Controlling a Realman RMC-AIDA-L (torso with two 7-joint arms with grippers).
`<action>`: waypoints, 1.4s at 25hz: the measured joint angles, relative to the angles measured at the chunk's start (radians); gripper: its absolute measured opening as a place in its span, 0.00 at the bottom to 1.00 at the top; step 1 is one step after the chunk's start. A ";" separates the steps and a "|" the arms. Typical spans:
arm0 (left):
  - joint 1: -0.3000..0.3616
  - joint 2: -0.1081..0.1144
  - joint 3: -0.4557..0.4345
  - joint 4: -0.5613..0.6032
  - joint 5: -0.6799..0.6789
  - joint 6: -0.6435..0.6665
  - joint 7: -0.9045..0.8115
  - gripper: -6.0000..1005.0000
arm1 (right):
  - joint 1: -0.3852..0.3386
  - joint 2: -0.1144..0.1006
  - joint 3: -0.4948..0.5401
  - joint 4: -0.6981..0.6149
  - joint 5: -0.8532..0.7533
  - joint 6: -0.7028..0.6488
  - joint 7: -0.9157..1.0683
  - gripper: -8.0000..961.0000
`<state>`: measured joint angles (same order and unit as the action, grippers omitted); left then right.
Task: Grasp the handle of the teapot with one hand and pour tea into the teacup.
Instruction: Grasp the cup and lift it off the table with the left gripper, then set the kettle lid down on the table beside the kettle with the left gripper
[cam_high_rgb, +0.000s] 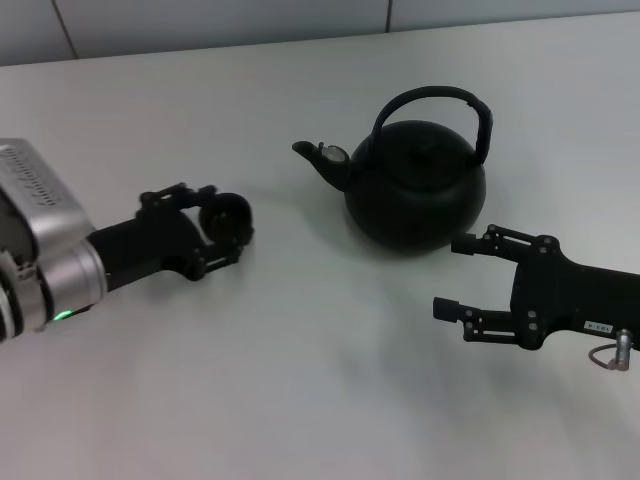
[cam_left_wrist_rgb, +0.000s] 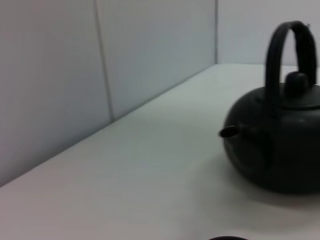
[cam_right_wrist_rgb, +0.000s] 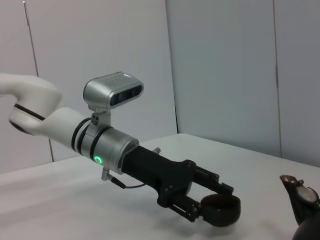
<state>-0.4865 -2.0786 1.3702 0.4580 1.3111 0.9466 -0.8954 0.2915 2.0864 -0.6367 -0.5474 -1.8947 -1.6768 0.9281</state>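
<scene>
With its jaws spread and gripping nothing, the right gripper (cam_high_rgb: 455, 275) sits low over the surface (cam_high_rgb: 300, 380), just beside the teapot (cam_high_rgb: 415, 185) on the robot's near right, apart from the pot's body. Handle (cam_high_rgb: 432, 98) arches upright, untouched. Spout (cam_high_rgb: 318, 155) points toward the left gripper (cam_high_rgb: 215, 222), whose jaws are clamped on the teacup (cam_high_rgb: 226, 218), well apart from the pot.

The small white label (cam_high_rgb: 601, 326) on the right hand (cam_high_rgb: 452, 275) is too tiny to read.
</scene>
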 joint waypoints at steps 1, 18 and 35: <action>0.000 0.000 0.000 0.000 0.000 0.000 0.000 0.69 | 0.000 0.000 0.000 0.000 0.000 0.000 0.000 0.85; -0.030 0.000 0.051 -0.004 -0.004 -0.061 -0.011 0.69 | 0.000 0.001 0.000 0.000 0.001 -0.001 0.000 0.85; -0.039 -0.002 0.110 -0.005 -0.015 -0.085 -0.013 0.69 | 0.001 0.001 0.000 -0.002 0.002 -0.001 0.000 0.85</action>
<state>-0.5252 -2.0801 1.4802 0.4526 1.2962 0.8614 -0.9080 0.2927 2.0877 -0.6365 -0.5492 -1.8928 -1.6781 0.9281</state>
